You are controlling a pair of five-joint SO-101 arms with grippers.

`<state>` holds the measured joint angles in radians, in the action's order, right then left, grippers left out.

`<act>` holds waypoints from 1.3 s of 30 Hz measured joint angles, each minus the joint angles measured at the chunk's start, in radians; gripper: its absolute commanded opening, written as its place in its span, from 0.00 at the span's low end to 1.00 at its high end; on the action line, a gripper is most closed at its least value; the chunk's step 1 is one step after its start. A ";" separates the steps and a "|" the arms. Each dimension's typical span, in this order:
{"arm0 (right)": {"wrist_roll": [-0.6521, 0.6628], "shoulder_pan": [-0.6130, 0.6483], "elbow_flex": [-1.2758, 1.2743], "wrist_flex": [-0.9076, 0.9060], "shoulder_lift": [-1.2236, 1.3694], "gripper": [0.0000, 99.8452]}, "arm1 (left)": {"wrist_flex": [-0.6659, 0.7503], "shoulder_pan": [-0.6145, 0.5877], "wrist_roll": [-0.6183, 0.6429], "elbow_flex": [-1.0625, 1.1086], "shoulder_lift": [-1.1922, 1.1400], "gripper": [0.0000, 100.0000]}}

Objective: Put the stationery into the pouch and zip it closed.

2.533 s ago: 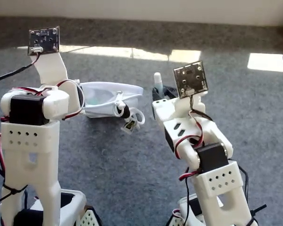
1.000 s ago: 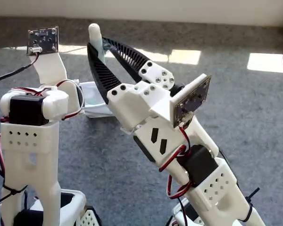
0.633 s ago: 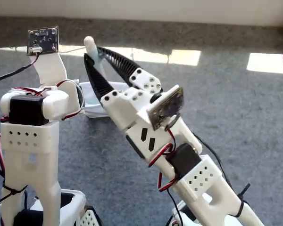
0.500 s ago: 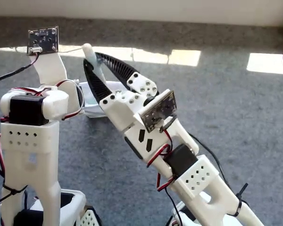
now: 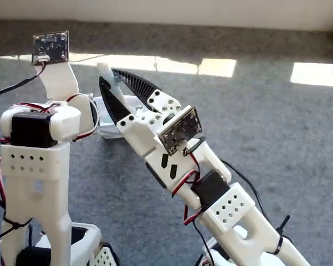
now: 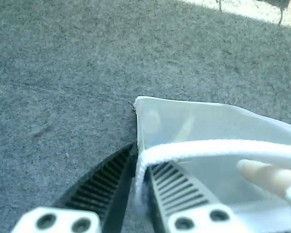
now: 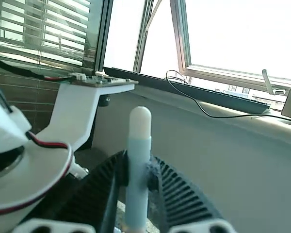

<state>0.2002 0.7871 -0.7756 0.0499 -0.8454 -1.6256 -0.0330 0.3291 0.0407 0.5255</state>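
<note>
Two-arm rig at the insertion step. The left tool is pressed together on the corded rim of the white mesh pouch, pinching one end of its mouth; the pouch is held up above the grey carpet just beside the left arm. A pale rod-shaped item shows through the mesh and appears to lie inside already; what it is cannot be told.

The right tool pinches a stationery stick, white-capped with a pale blue body, between its black ribbed jaws. The stick stands upright across the jaw tips, cap up. In the high view the right tool reaches across toward the left arm, and the stationery stick stands above the pouch, its cap pointing up and away from it.

Governing relation: the pouch mouth lies below the right tool, on the left arm's side, while the stick's lower end points down into it. The corded rim marks the long axis of the mouth. Judged from this, the stick can go in as it is, cap up and lower end first. The right arm is the one placed to do so; the left serves only to hold the mouth. The zip is not yet closed
</note>
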 measured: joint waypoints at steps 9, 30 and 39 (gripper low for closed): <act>0.000 0.000 0.000 -0.081 0.000 0.14 | 0.000 0.000 0.000 0.020 0.012 0.01; 0.000 0.000 0.002 -0.523 -0.299 0.15 | 0.000 0.000 0.000 0.020 0.012 0.01; 0.000 0.003 -0.058 -0.741 -0.454 0.15 | 0.000 0.000 0.000 0.020 0.012 0.01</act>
<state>0.2002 0.7902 -0.8339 -0.6912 -1.2996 -1.6256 -0.0330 0.3291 0.0606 0.5378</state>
